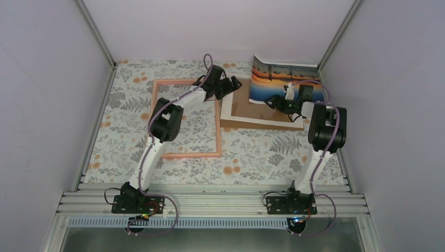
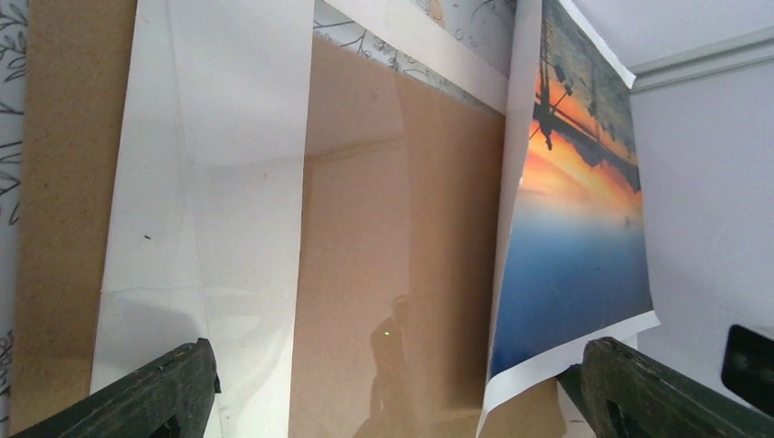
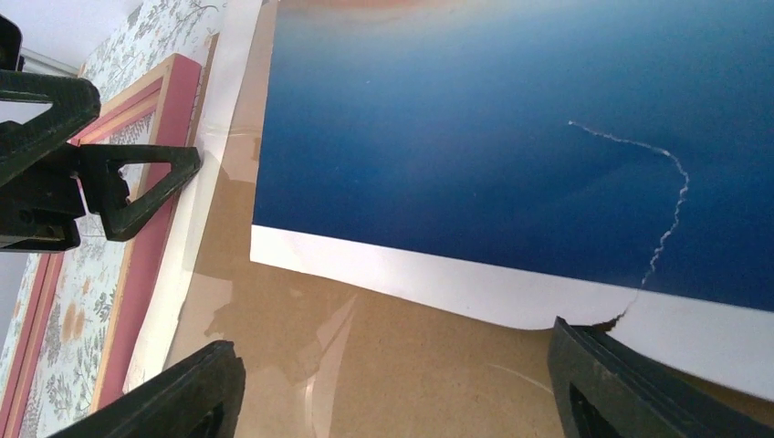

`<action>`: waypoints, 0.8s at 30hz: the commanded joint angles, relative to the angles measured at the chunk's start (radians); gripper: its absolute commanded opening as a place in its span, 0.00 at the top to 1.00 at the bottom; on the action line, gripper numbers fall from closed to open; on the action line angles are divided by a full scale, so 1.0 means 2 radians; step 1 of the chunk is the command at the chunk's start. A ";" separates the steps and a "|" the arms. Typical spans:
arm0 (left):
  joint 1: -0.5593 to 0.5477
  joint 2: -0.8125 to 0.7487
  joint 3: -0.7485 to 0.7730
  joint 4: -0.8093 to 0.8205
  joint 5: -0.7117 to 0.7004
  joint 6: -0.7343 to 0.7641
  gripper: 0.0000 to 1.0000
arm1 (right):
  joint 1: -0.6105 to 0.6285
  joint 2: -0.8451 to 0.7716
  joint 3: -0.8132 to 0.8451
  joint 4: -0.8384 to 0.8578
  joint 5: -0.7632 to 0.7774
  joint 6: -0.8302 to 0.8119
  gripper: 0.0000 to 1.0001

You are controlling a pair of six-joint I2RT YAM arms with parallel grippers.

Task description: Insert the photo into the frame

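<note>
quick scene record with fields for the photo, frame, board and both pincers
photo: face up, over the far right part of the board, far edge curled up at the back wall; not in the frame
tear: long, from the photo's near white border up into the blue
frame: pink, flat on the table, left of the board
backing board: brown, flat, white mat on it
left pincer: open, over the mat, holding nothing
right pincer: open, at the photo's near edge

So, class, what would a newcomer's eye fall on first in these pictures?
The sunset photo at far right, its far edge curling upward. Then the pink frame lying flat left of centre, and the right gripper open at the photo's near edge.
</note>
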State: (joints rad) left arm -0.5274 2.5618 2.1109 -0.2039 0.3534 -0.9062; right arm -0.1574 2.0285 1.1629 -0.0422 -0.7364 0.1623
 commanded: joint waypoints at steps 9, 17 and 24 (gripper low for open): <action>-0.003 0.003 -0.087 0.161 0.088 -0.008 0.13 | 0.007 0.056 0.004 -0.082 0.035 0.004 0.24; 0.005 -0.014 -0.071 0.098 0.011 0.015 0.10 | 0.007 0.054 0.001 -0.082 0.037 0.005 0.23; 0.014 0.051 0.055 -0.042 -0.058 0.035 0.05 | 0.012 0.052 0.001 -0.091 0.040 0.005 0.22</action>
State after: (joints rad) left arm -0.5171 2.5820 2.1082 -0.0872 0.3435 -0.8646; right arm -0.1555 2.0613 1.2037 -0.0715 -0.7506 0.1585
